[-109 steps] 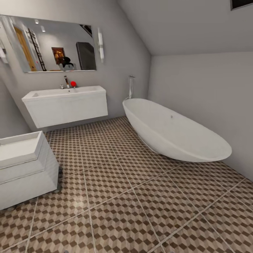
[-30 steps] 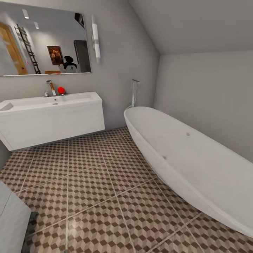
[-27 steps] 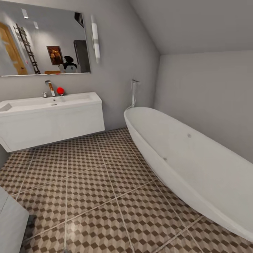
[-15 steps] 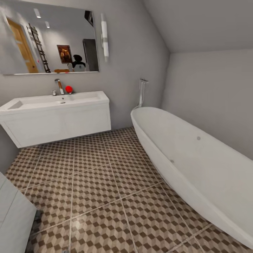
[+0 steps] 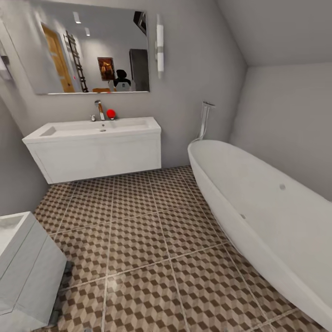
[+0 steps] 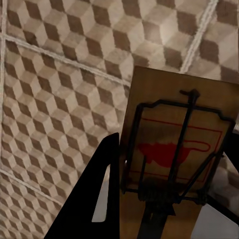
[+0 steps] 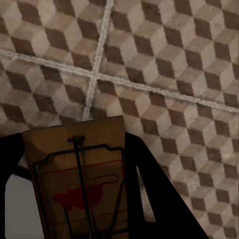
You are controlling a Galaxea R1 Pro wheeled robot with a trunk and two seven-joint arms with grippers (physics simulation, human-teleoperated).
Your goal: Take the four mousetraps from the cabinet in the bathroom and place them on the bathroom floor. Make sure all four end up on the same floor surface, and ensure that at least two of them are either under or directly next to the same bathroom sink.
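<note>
Carrying: we hold one mousetrap (image 6: 174, 154) clamped in the left gripper (image 6: 164, 199), another mousetrap (image 7: 79, 174) clamped in the right gripper (image 7: 74, 209), both above the bathroom floor (image 5: 138, 230).
Sink (image 5: 92, 127): far left, wall-hung.
Risk: we judge an early drop could land well apart from the sink, or an armed bar could snap.
Markings: red mouse outline in a red frame; no words legible.

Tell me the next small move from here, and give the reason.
Probably roll forward toward the sink. Each gripper is shut on a mousetrap, the left gripper on one and the right gripper on another, both above the patterned bathroom floor. The sink is across several tiles, so closing in first lets both be set under it.
</note>
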